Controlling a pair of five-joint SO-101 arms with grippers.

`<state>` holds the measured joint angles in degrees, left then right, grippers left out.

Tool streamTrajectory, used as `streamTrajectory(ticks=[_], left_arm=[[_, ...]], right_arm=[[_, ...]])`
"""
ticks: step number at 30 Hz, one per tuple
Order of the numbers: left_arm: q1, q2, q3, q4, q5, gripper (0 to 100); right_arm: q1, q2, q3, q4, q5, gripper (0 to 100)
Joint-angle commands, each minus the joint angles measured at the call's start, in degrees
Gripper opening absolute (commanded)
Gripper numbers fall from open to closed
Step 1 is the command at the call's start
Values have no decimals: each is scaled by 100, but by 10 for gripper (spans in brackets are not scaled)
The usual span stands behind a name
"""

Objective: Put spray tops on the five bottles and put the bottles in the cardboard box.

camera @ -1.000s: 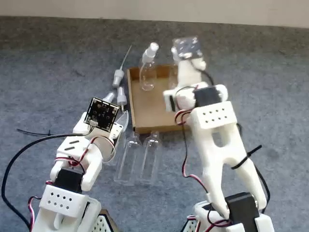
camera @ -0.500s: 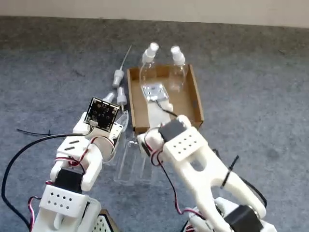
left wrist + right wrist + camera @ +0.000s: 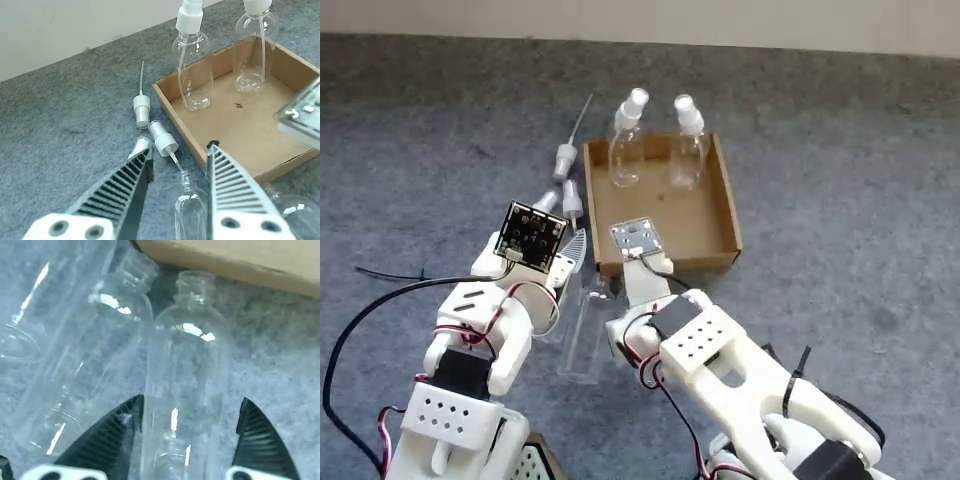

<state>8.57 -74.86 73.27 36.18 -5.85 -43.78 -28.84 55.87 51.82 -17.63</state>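
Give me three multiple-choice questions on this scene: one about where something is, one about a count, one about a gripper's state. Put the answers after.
1. Where do the bottles with spray tops on stand?
A. in the cardboard box
B. on a shelf
C. in a gripper

2. How many bottles carry a spray top?
A. one
B. two
C. five

3. How is the right gripper?
A. shut on a spray top
B. open around a lying bottle
C. shut on nothing

Answers:
1. A: both stand upright inside the box's walls.
2. B: the pair in the box have white tops, and the bottles lying on the carpet have bare necks.
3. B: its fingers sit apart on either side of the bare-necked bottle.
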Motion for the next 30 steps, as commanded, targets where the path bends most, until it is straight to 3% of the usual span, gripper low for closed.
streamTrajectory(ticks=[1,4,7,16,21,25,30], left_arm=[[-75,-22,-22,-141,53,161],[-75,-22,-22,-141,53,161],[-75,-22,-13,-141,53,161],[-84,-22,-13,-141,53,161],[-84,-22,-13,-141,53,161],[-84,-22,-13,-141,53,161],[-84,-22,-22,-141,53,161]], right_arm=[[198,-127,75,-127,-53,213],[822,-127,75,75,-18,86],[1525,-189,75,154,844,1],[3336,-198,22,1200,4281,5],[4488,-198,-233,1886,5301,5],[5859,-101,-901,1886,5996,5],[6756,488,-1789,1842,6163,9]])
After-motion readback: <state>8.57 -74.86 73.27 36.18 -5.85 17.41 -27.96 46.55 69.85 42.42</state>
